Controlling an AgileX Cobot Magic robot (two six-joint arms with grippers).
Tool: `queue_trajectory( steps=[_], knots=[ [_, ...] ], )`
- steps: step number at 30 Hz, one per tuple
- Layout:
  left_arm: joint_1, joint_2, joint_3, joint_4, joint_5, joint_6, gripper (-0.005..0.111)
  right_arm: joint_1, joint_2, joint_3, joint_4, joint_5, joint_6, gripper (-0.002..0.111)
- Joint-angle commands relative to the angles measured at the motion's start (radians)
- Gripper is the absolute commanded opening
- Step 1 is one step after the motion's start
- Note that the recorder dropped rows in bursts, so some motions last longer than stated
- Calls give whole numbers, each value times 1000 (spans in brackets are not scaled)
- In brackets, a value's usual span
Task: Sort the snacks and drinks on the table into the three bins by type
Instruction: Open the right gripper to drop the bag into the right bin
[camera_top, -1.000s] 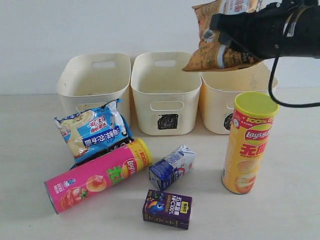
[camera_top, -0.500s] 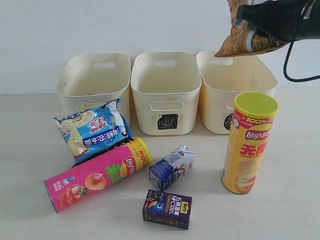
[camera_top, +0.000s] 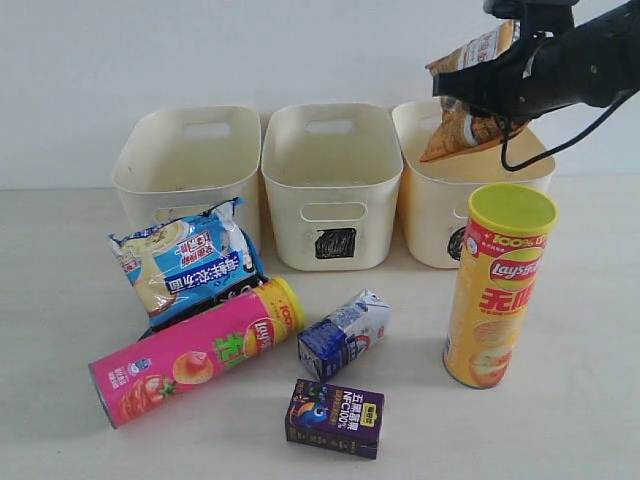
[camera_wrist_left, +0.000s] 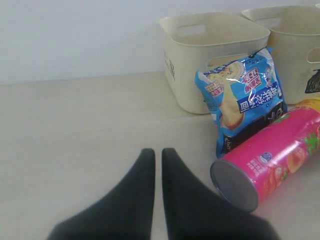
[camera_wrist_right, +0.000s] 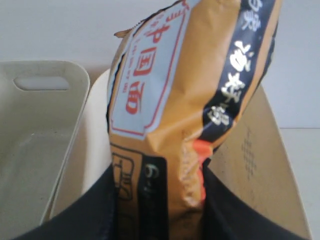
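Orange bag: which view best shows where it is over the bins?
Exterior view: the orange bag hangs from the right gripper above the right bin. Right wrist view shows it close, clamped, filling the frame. Left wrist view misses it.

Pale beige table (camera_top: 590, 430), plain white wall (camera_top: 150, 50) behind it

1. The pale tabletop (camera_top: 60, 400) carries 3 cream bins in a row at the back: left bin (camera_top: 150, 180), middle bin (camera_top: 330, 215) and right bin (camera_top: 425, 225).
2. A blue-white bag (camera_top: 185, 262) leans before the left bin, against a pink tube (camera_top: 195, 350) lying on its side.
3. A yellow tube (camera_top: 497, 290) stands upright before the right bin.
4. A blue-and-white carton (camera_top: 343, 335) lies tilted near the middle, with a dark purple box (camera_top: 335, 417) just in front of it.
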Motion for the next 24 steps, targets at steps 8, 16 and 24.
queue_trajectory(
  steps=[8,16,24],
  knots=[
    [-2,-4,-3,0,0,-9,4,-5,48,-49,-5,-10,-30,47],
    [-2,-4,-3,0,0,-9,4,-5,38,-49,-5,-23,-58,67],
    [-2,-4,-3,0,0,-9,4,11,-115,-49,0,136,-237,67]
  ],
)
